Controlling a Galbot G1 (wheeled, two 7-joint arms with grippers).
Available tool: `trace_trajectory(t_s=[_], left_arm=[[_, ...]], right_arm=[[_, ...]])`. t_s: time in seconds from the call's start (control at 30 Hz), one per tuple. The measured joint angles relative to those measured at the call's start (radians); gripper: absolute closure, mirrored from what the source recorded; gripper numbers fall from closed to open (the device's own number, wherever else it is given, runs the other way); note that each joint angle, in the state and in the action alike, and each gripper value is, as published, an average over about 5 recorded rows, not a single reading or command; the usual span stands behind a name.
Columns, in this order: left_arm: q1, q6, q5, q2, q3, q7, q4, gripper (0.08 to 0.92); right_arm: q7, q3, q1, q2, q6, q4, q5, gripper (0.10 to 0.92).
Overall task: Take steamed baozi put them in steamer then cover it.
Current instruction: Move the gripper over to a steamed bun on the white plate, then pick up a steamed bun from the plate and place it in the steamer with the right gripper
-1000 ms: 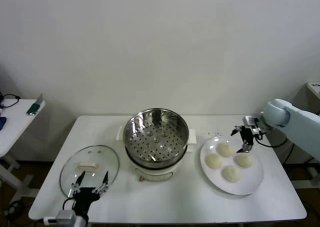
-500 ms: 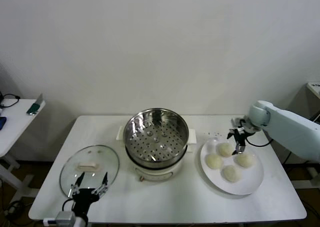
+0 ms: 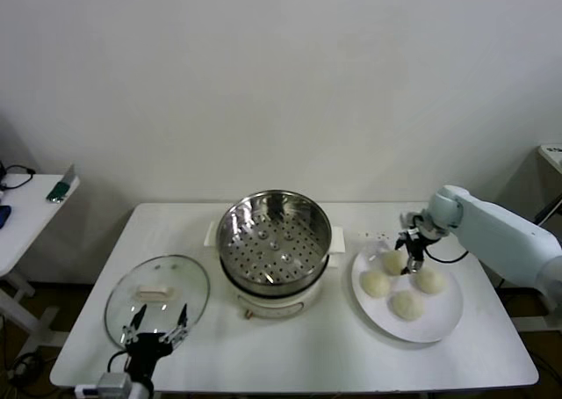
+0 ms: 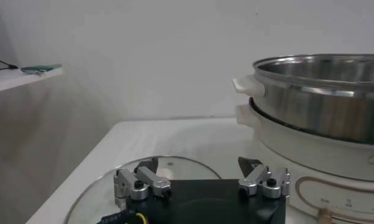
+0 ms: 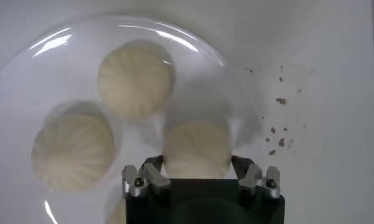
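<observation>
Four cream-white baozi lie on a white plate [image 3: 441, 318] right of the steamer [image 3: 273, 238]. My right gripper [image 3: 411, 258] is open and low over the plate, its fingers on either side of the rear baozi [image 3: 392, 261]. In the right wrist view that baozi [image 5: 196, 148] sits between the open fingers of my right gripper [image 5: 197, 168]; two more baozi [image 5: 136, 79] [image 5: 73, 151] lie beyond it. The steamer's perforated tray holds nothing. The glass cover [image 3: 158, 289] with its cream handle lies flat on the table, left of the steamer. My left gripper [image 3: 156, 322] is open at the cover's near edge.
The left wrist view shows my left gripper [image 4: 199, 163] just above the cover [image 4: 114, 182], with the steamer [image 4: 320, 91] beside it. Dark crumbs [image 5: 278, 131] lie on the table by the plate. A small side table [image 3: 26, 207] stands far left.
My right gripper has moved left and down, from over the plate's right rear part to straddling the rear baozi. The left arm has not moved.
</observation>
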Motion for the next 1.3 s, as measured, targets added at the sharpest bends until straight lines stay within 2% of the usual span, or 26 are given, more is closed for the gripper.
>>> trace_trajectory(t_s=[0.37, 0.57, 0.73, 1.0, 1.3], left_arm=[[0.012, -0.011, 0.006, 0.001, 0.008, 0.0, -0.013, 0.177], [0.017, -0.012, 0.012, 0.005, 0.009, 0.0, -0.024, 0.177], [0.02, -0.011, 0.017, 0.008, 0.009, -0.001, -0.032, 0.177], [0.023, -0.012, 0.025, 0.005, 0.008, -0.002, -0.042, 0.177], [0.02, -0.019, 0.028, 0.006, 0.01, -0.003, -0.032, 0.177]], right_arm=[[-0.04, -0.113, 0.19, -0.035, 0.078, 0.12, 0.084, 0.372], [-0.084, -0.251, 0.429, 0.002, 0.194, 0.224, 0.184, 0.372], [-0.102, -0.326, 0.59, 0.081, 0.329, 0.301, 0.209, 0.372], [-0.081, -0.356, 0.659, 0.257, 0.537, 0.332, 0.104, 0.372], [-0.028, -0.328, 0.565, 0.424, 0.708, 0.224, -0.127, 0.372]])
